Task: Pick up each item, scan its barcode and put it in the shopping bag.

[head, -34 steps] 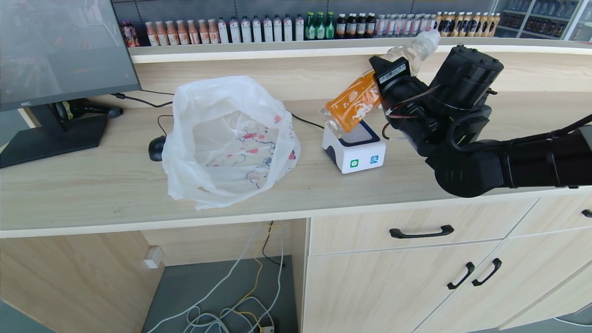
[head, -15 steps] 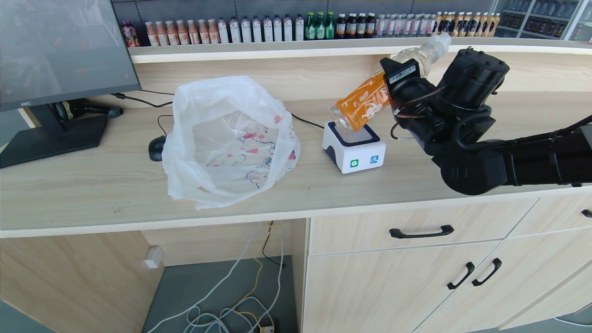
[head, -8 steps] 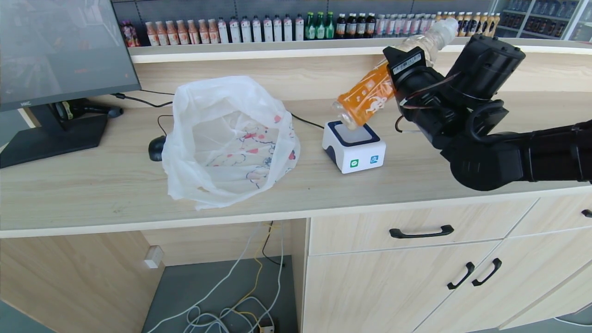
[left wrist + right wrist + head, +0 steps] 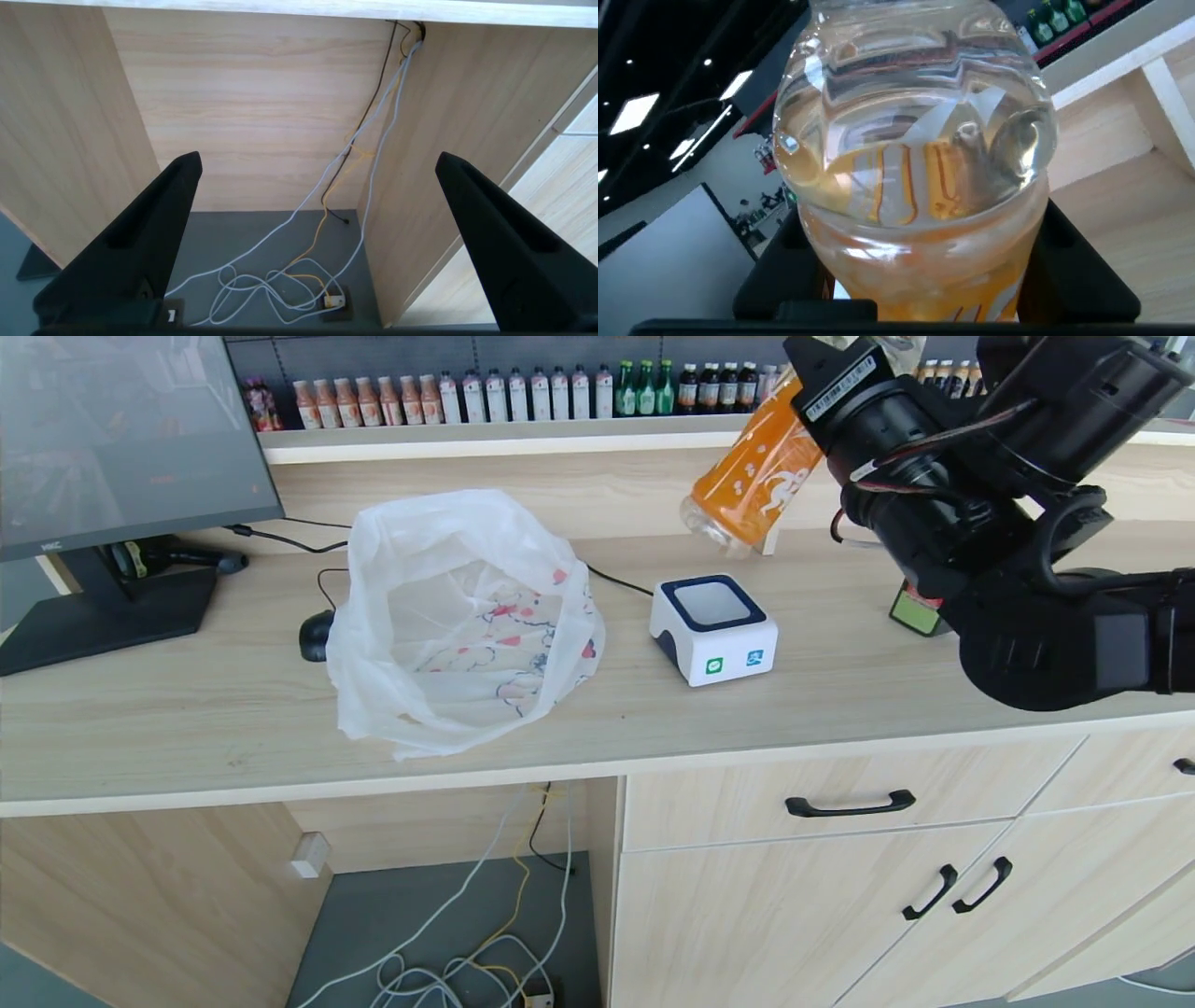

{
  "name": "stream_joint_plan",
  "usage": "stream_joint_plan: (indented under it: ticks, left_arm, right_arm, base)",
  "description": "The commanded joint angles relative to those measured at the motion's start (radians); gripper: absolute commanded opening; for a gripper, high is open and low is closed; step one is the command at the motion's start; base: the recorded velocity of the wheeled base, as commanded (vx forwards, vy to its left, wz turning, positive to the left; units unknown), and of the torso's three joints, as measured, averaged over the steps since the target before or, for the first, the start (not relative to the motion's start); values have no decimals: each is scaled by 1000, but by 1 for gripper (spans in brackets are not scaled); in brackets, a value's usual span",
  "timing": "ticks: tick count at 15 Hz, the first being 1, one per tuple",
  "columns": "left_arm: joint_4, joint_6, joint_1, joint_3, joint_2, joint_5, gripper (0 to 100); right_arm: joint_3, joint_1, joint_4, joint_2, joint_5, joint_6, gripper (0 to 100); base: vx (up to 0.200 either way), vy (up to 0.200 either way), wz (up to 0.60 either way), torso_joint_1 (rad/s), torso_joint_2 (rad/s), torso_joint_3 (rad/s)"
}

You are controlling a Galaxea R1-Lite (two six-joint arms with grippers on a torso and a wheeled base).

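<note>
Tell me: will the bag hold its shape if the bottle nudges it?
Probably not: the bag is thin, crinkled film, so its rim likely folds under the bottle. It looks light and unanchored, so it may slide on the counter.

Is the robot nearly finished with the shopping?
Not yet. The orange bottle was over the scanner a moment ago, so scanning looks done. Now the right gripper holds it high, up off the scanner. To do: dropping it into the shopping bag, then the small green item on the counter.
</note>
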Motion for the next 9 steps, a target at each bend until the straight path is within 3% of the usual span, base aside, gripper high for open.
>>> stream_joint_plan:
  ticks: [1, 5, 9]
  left_arm:
    - [0, 1, 0, 0, 0, 0, 100]
    - [0, 1, 0, 0, 0, 0, 100]
    - [0, 1, 0, 0, 0, 0, 100]
  right_arm:
    - [-2, 32, -23, -23, 4, -73, 0]
    - [30, 92, -163, -8, 33, -268, 0]
    - [59, 97, -163, -30, 28, -279, 0]
  base:
    - [0, 0, 0, 0, 0, 0]
    - [0, 0, 0, 0, 0, 0]
    - [0, 0, 0, 0, 0, 0]
